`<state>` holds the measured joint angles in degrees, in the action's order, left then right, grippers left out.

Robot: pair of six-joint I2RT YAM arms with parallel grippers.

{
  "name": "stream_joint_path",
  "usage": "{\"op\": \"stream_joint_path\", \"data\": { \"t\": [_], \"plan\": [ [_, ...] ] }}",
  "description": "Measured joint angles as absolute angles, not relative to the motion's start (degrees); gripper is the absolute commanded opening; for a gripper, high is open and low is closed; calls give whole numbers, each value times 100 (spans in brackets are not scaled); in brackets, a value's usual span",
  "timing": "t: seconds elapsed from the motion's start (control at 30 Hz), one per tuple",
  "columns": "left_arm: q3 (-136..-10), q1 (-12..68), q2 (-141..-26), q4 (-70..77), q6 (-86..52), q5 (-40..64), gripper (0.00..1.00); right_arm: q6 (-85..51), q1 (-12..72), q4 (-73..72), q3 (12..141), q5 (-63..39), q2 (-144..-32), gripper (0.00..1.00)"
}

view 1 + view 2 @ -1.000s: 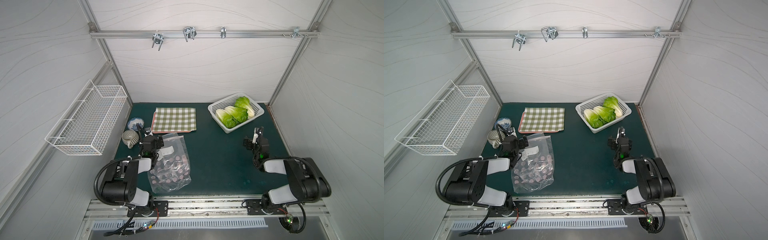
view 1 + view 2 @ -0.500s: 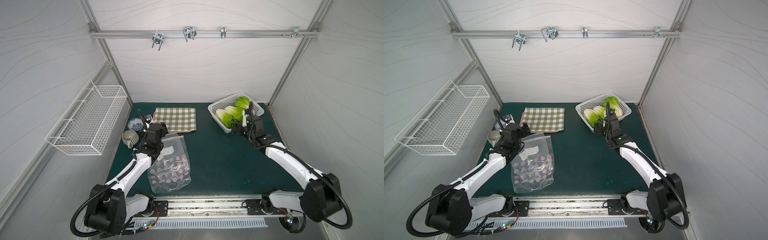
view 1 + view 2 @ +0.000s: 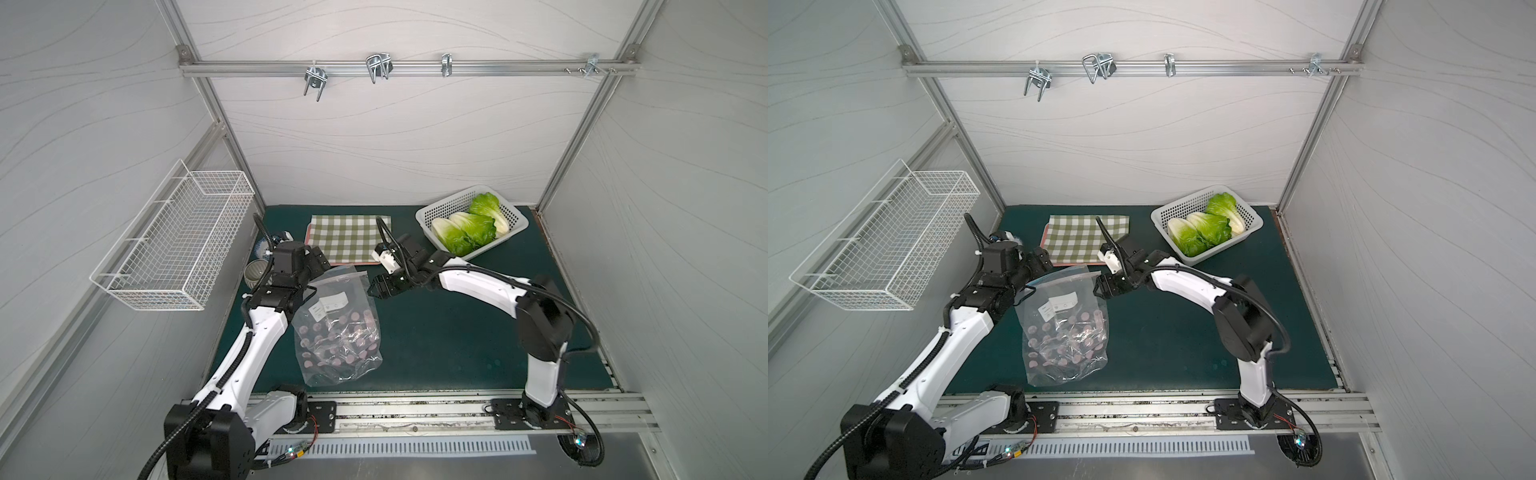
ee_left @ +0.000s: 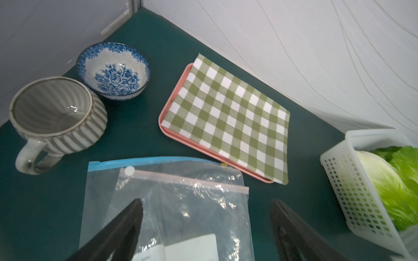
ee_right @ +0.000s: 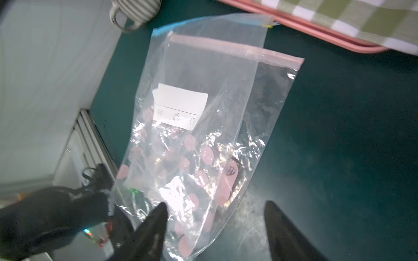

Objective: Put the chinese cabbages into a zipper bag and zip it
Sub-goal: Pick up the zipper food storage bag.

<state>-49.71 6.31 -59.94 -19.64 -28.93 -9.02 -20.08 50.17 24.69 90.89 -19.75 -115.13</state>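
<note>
Right gripper (image 5: pixel 216 204) had swung from basket (image 3: pixel 432 206) to bag (image 3: pixel 338 332) mouth, jaws spread, empty. Left gripper (image 4: pixel 206 201) spread above bag. Cabbages (image 3: pixel 467 230) in basket, well behind right gripper.

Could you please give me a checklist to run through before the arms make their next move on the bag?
1. Zipper bag lies on the mat: ok.
2. Bag mouth unzipped: cannot tell.
3. Left gripper jaws open above the mouth: ok.
4. Right gripper jaws open, empty: ok.
5. Chinese cabbages bagged: not ok, all lie in the basket.
6. Jaws touching the film: cannot tell.
</note>
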Motion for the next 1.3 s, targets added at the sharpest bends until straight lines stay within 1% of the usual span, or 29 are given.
{"op": "stream_joint_path", "data": {
  "t": [0.1,0.2,0.27,0.4,0.43,0.53,0.57,0.63,0.67,0.73,0.87,0.97,1.03,1.17,1.23,1.3],
  "plan": [
    [-5024,913,-5697,-2399,-2851,-904,87,-2084,5011,2602,9612,-2305,-12230,58],
    [-5041,1162,-5437,-2823,-2783,-902,86,-2137,5000,2786,9981,-2598,-12687,59],
    [-5043,1184,-5306,-3017,-2742,-930,86,-2180,4978,2847,10221,-2803,-12936,58],
    [-5076,1199,-5109,-3288,-2655,-1004,85,-2418,4978,2692,10339,-3343,-13211,56],
    [-5092,1216,-5103,-3323,-2633,-1011,84,-2484,4978,2670,10396,-3468,-13286,54],
    [-5172,1260,-5129,-3452,-2589,-1004,80,-2672,4978,2528,10617,-3791,-13541,36],
    [-5205,1273,-5137,-3492,-2587,-987,79,-2744,4978,2460,10630,-3881,-13583,26],
    [-5304,1282,-5148,-3623,-2596,-945,78,-2875,4978,2340,10569,-4018,-13590,13],
    [-5374,1282,-5148,-3701,-2596,-919,78,-2917,4978,2261,10523,-4084,-13572,9],
    [-5546,1280,-5151,-3850,-2571,-823,78,-3035,4974,2053,10280,-4147,-13413,6],
    [-6143,1282,-5256,-4281,-2460,-635,79,-3068,4947,1747,9334,-4003,-12418,6],
    [-6746,1282,-5481,-4646,-2362,-517,81,-3046,4875,1177,8396,-3634,-11054,2],
    [-7126,1282,-5660,-4864,-2353,-484,81,-2980,4803,698,7797,-3199,-10047,3],
    [-7673,1282,-5907,-5120,-2418,-220,83,-2679,4709,-27,6917,-1903,-8377,2],
    [-7712,1308,-5920,-5085,-2515,25,86,-2591,4689,-419,6351,-1096,-7708,0],
    [-7699,1485,-5942,-5024,-2635,198,87,-2729,4635,-698,5743,-285,-7159,1]
  ]
}}
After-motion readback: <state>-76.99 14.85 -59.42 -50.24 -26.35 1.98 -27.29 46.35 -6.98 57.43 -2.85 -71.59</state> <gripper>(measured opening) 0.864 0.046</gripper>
